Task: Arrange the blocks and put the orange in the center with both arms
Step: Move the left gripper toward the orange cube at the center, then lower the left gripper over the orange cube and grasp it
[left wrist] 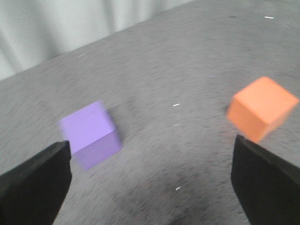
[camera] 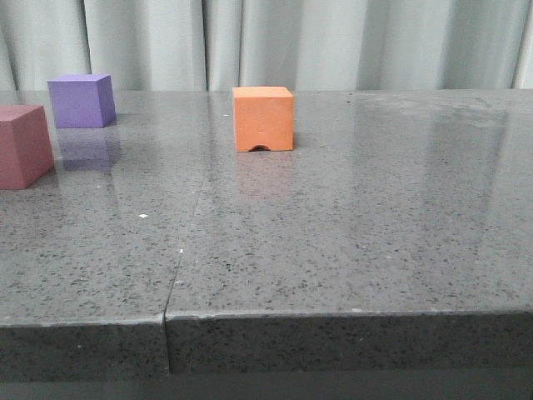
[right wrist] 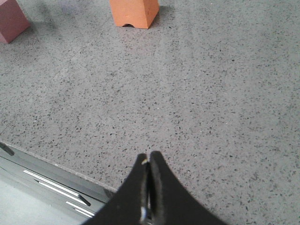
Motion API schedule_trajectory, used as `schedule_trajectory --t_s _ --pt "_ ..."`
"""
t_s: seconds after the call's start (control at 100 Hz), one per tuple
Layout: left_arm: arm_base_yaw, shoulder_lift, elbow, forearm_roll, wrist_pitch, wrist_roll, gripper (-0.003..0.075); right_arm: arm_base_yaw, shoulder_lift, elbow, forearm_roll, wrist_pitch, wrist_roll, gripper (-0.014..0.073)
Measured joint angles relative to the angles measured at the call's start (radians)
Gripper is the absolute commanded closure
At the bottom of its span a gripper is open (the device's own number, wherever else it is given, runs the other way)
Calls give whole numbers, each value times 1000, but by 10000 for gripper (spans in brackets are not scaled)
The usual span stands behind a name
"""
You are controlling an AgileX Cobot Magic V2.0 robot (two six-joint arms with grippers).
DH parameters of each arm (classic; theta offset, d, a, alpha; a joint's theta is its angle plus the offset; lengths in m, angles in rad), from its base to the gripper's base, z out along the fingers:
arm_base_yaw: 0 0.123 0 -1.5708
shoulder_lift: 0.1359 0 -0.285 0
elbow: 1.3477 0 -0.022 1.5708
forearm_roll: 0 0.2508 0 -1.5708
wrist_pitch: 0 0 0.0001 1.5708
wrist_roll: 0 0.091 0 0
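Observation:
The orange cube [camera: 263,118] with its arched notch stands near the middle of the grey table, also in the left wrist view [left wrist: 261,108] and the right wrist view [right wrist: 133,12]. A purple cube [camera: 81,100] sits at the far left, blurred in the left wrist view [left wrist: 91,134]. The pink cube [camera: 23,146] rests at the left edge, its corner visible in the right wrist view [right wrist: 11,21]. My left gripper [left wrist: 151,161] hovers open above the table between purple and orange, holding nothing. My right gripper [right wrist: 149,158] is shut and empty near the table's front edge. Neither gripper appears in the front view.
The grey speckled table [camera: 350,225] has a seam [camera: 183,250] running front to back. Its front edge [right wrist: 51,161] lies just beside my right gripper. Pale curtains [camera: 333,42] hang behind the table.

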Motion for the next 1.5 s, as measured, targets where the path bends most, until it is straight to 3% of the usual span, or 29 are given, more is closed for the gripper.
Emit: schedule_trajectory --t_s 0.2,0.43,0.68,0.91,1.5 --pt "-5 171 -190 -226 215 338 64 0 0 0 0 0 0 663" --pt "-71 357 -394 -255 354 541 63 0 0 0 0 0 0 663" --pt "-194 518 -537 -178 359 572 63 0 0 0 0 0 0 663" --pt "-270 613 -553 -157 330 573 63 0 0 0 0 0 0 663" --pt "-292 739 -554 -147 245 573 64 0 0 0 0 0 0 663"
